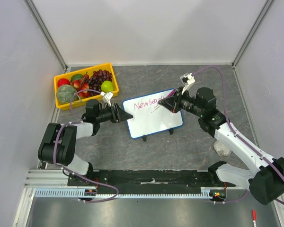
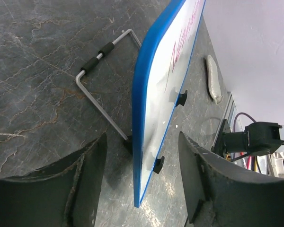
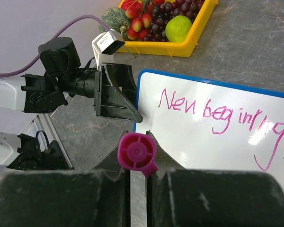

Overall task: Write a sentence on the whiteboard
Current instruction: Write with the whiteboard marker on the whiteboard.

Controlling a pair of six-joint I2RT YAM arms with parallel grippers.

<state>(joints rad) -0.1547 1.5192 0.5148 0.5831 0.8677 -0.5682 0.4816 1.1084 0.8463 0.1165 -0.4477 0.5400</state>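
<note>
The whiteboard runs off the right edge of the right wrist view, cutting off the end of the sentence. Only the pink end cap of the marker shows; its tip is hidden. From above, the right pincer covers the end of the written line. In the left wrist view, the writing is too foreshortened to read.

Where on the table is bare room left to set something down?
Free: the table strip behind the whiteboard, right of the yellow tray; also the strip between its feet and the black base plate. Crowded: both whiteboard ends, at the left fingers and right fingers.
</note>
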